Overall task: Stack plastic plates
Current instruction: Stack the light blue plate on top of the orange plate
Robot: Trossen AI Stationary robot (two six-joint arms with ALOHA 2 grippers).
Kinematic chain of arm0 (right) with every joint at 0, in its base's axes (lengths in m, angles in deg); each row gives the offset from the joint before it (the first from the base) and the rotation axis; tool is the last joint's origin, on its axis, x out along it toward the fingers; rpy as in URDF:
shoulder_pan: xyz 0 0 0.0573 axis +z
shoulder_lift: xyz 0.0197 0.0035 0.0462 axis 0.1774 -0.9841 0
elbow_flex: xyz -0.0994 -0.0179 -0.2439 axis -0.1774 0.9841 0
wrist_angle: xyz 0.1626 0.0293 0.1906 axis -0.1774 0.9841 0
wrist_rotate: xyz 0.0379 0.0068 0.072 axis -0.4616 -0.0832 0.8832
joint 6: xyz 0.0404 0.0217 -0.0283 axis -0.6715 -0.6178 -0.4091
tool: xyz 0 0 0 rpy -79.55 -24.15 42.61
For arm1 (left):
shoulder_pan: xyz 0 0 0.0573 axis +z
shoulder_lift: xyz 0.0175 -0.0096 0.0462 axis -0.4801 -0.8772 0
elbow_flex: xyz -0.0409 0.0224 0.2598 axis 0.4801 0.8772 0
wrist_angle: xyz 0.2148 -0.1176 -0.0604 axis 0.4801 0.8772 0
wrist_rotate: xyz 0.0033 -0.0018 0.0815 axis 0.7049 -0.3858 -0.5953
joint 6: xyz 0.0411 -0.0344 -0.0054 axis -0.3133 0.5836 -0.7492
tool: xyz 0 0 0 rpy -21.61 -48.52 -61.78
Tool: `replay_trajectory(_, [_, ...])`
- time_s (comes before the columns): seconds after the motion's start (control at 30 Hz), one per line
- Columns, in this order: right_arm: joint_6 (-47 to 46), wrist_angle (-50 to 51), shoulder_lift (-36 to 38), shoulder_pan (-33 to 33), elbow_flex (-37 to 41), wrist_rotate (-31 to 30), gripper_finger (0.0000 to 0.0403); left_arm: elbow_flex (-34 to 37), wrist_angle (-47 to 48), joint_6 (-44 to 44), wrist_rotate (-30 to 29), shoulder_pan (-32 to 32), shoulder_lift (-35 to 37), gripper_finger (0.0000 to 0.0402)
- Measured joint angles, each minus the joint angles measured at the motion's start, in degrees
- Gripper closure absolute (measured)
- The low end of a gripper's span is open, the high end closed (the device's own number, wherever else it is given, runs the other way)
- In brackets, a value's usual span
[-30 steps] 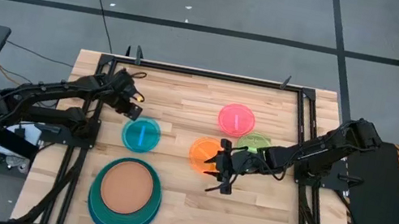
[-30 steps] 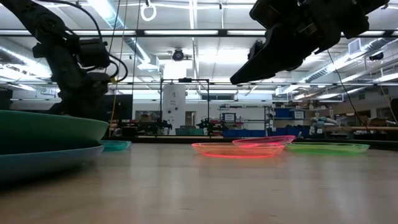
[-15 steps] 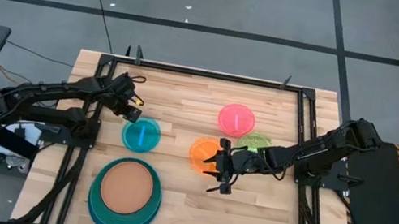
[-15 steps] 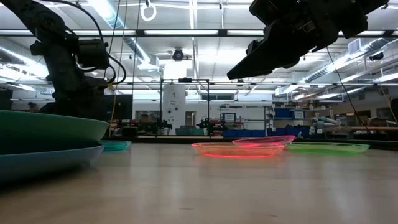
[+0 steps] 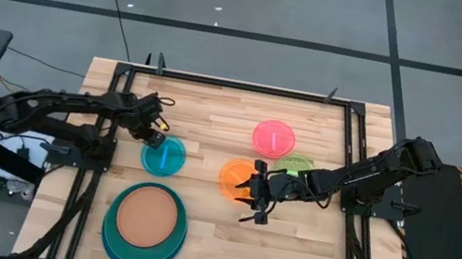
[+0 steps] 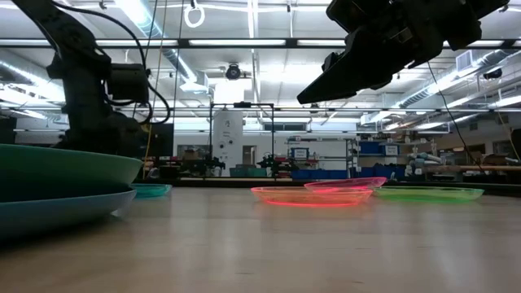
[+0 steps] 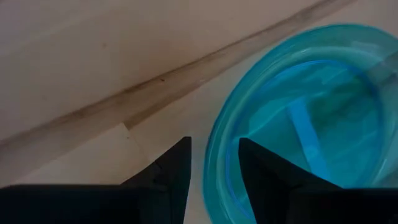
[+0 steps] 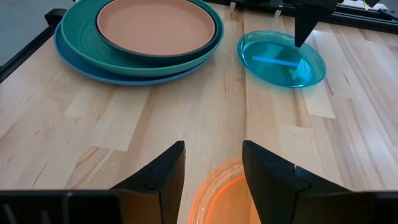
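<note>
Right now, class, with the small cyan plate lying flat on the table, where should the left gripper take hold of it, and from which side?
Probably at the rim. The cyan plate lies flat on the wooden table, so only its thin raised edge offers a pinch. The left gripper is open at the plate's far-left edge, its fingers straddling the rim in the wrist view. Coming down from above there, one finger inside and one outside, looks best.

Bare table btwn stack & right gripper

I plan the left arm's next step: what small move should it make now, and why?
Probably lower a little and close. The left gripper is open, its fingers straddling the cyan plate's rim, one finger on each side, so a small descent should secure the edge.
</note>
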Motion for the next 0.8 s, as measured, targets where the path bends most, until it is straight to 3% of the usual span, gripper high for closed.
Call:
replay_trajectory(0.43, [0.0, 0.0, 0.0, -0.3, 0.0, 0.0, 0.0233, 0.0, -0.4, -0.2, -0.1, -0.7, -0.5, 0.0264])
replay_trajectory(0.8, [0.0, 0.0, 0.0, -0.3, 0.0, 0.0, 0.0233, 0.0, -0.4, -0.2, 0.0, -0.7, -0.5, 0.0354])
